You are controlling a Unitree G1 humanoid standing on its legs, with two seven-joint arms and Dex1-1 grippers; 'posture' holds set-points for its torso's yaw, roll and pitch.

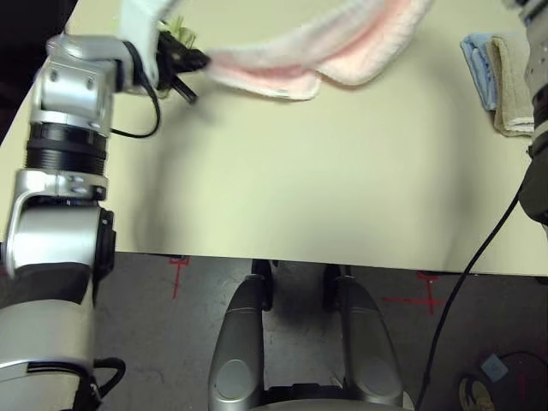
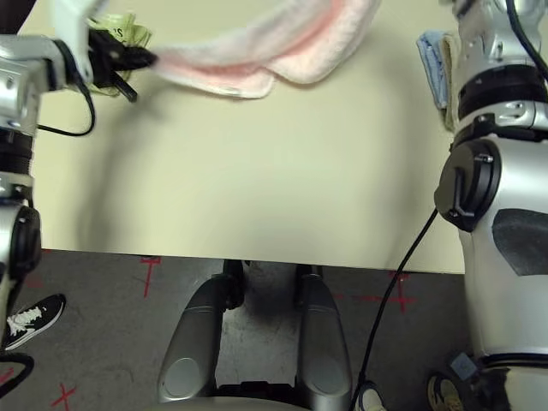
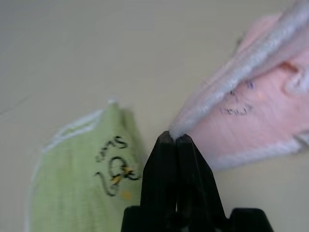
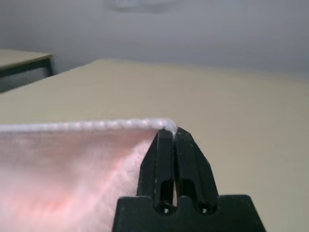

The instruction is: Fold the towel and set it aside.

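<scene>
Nearest you lies the bare table (image 1: 291, 171), its front edge running across the head views. At 10 o'clock, the left gripper (image 3: 173, 137) has its black fingers pressed together on one corner of the towel (image 1: 325, 51); the wrist view shows the white scalloped edge nipped right at the tips. At 2 o'clock, the right gripper (image 4: 172, 133) pinches the opposite corner the same way, fingers tight on the edging.

You hold the towel by two corners so that it hangs between the arms as a sagging band, its lower fold drooping toward the table at 12 o'clock. Judged from this, the hold serves the fold: a suspended cloth can be laid down in half without bunching, and the matched corner grips keep the edges aligned.

Just behind the left gripper lies the green towel (image 3: 87, 169) with black print, close enough that the pink cloth could drag across it as you lower. At 2 o'clock, beyond the hanging end, rests the stack (image 1: 501, 77) of blue and beige towels, likely marking where finished pieces go.

The towel's upper part is cut off by the frame edge. Whether its lowest fold touches the table cannot be told. The embroidered motif is blurred and only partly legible.
</scene>
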